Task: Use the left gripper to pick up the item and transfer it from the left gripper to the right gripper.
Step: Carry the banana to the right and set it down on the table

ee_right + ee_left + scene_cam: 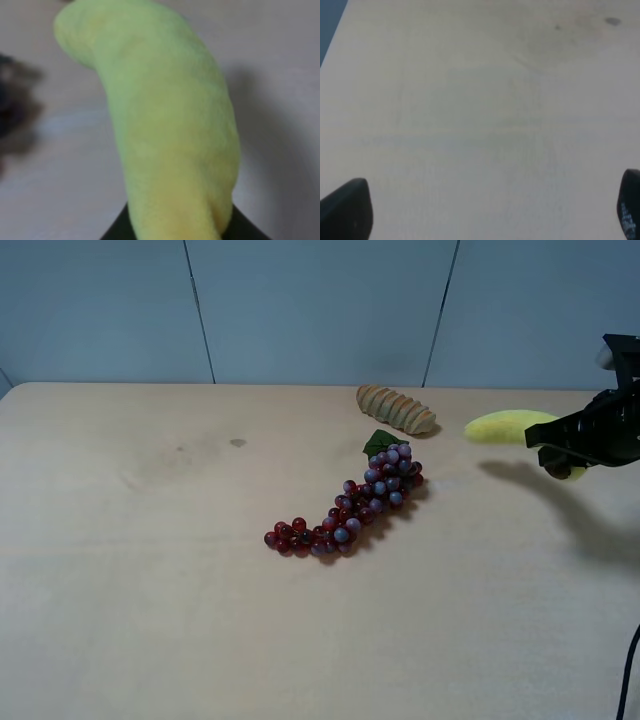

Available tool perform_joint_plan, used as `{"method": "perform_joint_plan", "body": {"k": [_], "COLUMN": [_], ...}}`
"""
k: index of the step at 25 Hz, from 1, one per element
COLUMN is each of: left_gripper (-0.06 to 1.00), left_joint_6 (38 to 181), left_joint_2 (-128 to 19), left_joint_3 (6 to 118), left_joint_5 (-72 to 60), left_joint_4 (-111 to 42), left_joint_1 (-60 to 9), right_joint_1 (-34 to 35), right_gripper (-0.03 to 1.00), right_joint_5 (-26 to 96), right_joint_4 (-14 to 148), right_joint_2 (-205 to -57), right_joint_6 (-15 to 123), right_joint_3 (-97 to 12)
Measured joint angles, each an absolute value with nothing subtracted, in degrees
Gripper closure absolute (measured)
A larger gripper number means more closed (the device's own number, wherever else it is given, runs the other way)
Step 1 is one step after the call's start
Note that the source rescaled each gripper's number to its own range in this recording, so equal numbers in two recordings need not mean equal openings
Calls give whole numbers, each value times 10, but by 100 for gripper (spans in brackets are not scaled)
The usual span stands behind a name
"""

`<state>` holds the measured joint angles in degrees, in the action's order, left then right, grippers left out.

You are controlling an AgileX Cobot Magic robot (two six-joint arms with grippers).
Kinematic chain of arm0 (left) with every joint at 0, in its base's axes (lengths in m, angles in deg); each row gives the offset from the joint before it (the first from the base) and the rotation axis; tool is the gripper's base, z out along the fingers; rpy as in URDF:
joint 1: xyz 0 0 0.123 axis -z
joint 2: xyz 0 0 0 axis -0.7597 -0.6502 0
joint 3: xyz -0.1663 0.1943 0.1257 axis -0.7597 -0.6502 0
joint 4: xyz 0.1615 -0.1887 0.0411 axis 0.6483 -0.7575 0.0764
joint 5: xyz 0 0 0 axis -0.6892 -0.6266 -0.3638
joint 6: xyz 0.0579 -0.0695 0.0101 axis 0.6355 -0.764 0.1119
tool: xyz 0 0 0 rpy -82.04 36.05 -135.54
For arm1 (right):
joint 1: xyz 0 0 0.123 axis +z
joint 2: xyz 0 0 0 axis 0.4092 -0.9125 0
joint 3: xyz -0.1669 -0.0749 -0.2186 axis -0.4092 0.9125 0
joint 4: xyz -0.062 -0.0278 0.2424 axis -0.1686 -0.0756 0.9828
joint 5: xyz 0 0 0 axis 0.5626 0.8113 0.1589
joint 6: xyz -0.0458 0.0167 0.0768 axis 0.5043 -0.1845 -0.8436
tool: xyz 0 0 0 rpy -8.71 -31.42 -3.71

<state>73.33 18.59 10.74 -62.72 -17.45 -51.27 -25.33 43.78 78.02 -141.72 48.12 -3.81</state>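
Observation:
The yellow banana (505,426) is held above the table at the far right of the exterior high view. Its free end points left and its brown stem tip (560,470) hangs under the gripper. My right gripper (572,445) is shut on the banana. In the right wrist view the banana (170,130) fills the frame, with the black jaws (180,232) pressed on both sides of its lower end. My left gripper (485,215) is open and empty over bare table. Only its two black fingertips (347,207) show, and it is out of the exterior high view.
A red-purple grape bunch (350,505) with a green leaf lies mid-table. A ribbed tan bread roll (396,408) lies behind it near the back edge. A black cable (630,670) hangs at the lower right. A small dark stain (237,443) marks the table's left half.

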Motion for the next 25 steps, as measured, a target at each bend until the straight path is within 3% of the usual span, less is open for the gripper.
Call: {"method": "perform_joint_plan", "body": {"k": [17,18,21,23,25], "left_gripper": [-3,-3,-3,-3,-3], "left_joint_6": [733,733,733,733,733], "left_joint_2": [186,186,186,186,186], "left_joint_3": [107,107,107,107,107], "left_joint_5": [-627,-627,-627,-627,-627], "left_joint_4": [-175,-175,-175,-175,-175], "left_joint_1": [-513,-513,-513,-513,-513], "right_joint_1": [-287,-287,-287,-287,-287], "right_gripper": [95,88,25,8,1], "right_joint_5": [404,404,409,414,421], "right_joint_4": [781,781,781,780,780], "right_joint_2": [-1519,-1519,-1521,-1521,-1521], "right_joint_6": [470,470,470,470,470], "right_joint_3": [-39,-39,-39,-39,-39]}}
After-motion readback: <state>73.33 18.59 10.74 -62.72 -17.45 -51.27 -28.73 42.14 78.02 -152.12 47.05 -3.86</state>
